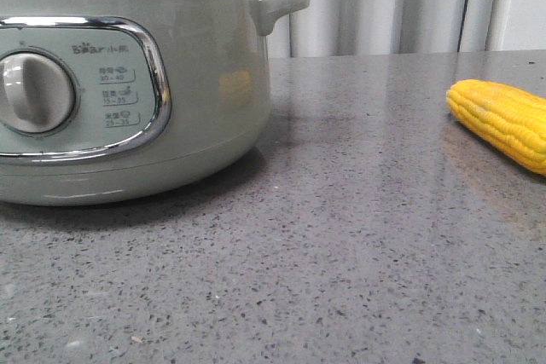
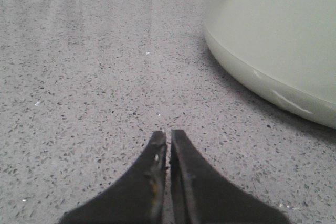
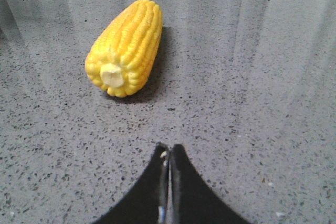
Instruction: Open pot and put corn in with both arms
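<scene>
Bare counter (image 1: pixel 358 210) between pot (image 1: pixel 205 83) and corn (image 1: pixel 503 121)

The pot (image 1: pixel 205 83) carries all legible markings, located on its chrome-framed control panel (image 1: pixel 128 91) in the front view.

- Brand: "Bear" is printed at the top of the panel, above and to the right of the dial (image 1: pixel 32 91), followed by small characters too fine to read.
- Settings: three small outlined labels are stacked to the right of the dial. Each holds characters over a number range. The top range appears to read "30-40"; the lower two are too blurred to confirm.

The wrist views show no text.
</scene>
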### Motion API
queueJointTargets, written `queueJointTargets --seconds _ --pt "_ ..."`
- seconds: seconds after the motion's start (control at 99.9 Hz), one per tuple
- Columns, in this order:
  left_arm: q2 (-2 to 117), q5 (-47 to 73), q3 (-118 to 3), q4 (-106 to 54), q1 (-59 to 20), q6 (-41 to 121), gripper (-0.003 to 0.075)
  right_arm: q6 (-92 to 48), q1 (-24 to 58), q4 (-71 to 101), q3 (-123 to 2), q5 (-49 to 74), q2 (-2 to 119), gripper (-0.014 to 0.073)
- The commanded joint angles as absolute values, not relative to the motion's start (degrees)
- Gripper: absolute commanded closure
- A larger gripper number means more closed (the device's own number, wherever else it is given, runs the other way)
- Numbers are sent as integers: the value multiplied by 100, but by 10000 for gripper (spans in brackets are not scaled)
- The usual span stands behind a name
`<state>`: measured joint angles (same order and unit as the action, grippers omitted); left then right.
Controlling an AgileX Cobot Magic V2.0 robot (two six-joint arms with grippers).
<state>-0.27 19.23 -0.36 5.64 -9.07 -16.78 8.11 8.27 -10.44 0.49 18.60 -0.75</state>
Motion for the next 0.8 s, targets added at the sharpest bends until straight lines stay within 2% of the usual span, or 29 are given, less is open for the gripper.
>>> queueJointTargets --seconds 0.0,0.3,0.63,0.79 --pt "-192 1752 137 506 -895 -1708 741 767 796 -1082 168 1733 -186 658" --pt "-192 1752 137 506 -895 -1708 741 767 796 -1213 168 1597 -186 658" --pt "-192 1752 137 506 -895 -1708 741 767 796 -1252 168 -382 -186 658" --pt "-192 1752 137 506 -895 -1708 741 767 796 -1242 168 -343 -186 658"
